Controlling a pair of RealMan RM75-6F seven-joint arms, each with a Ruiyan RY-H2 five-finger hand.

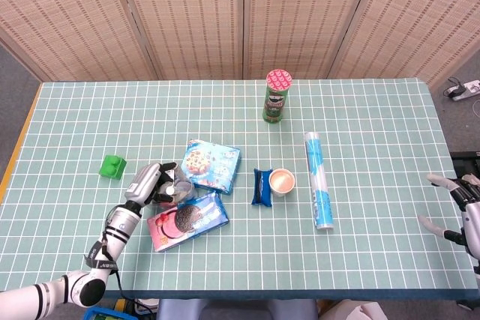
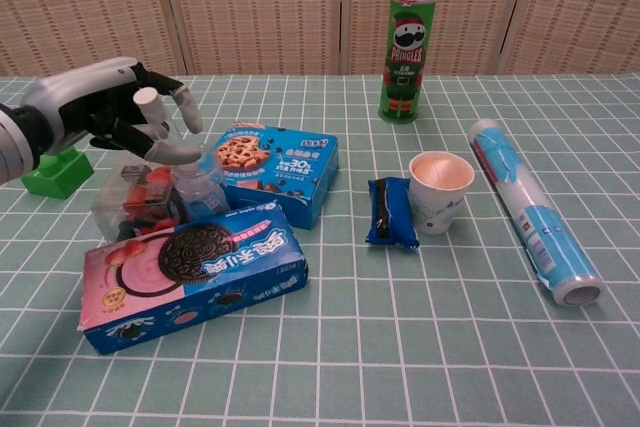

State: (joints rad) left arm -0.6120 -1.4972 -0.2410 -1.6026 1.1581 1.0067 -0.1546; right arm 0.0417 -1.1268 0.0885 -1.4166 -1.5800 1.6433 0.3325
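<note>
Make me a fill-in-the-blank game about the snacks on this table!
1. The tall chips can is ____.
2. The paper cup stands ____, not tipped over.
3. The long blue-and-white tube is lying on its ____.
4. The toy block beside the left hand is ____.

Missing words: green; upright; side; green

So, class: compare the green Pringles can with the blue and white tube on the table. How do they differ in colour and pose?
The Pringles can stands upright near the far side of the table; the blue and white tube lies on its side nearer the camera. The Pringles can is green with a pink lid; the tube is blue and white, and looks slimmer and longer. Both are cylinders, and neither hand touches them.
</note>
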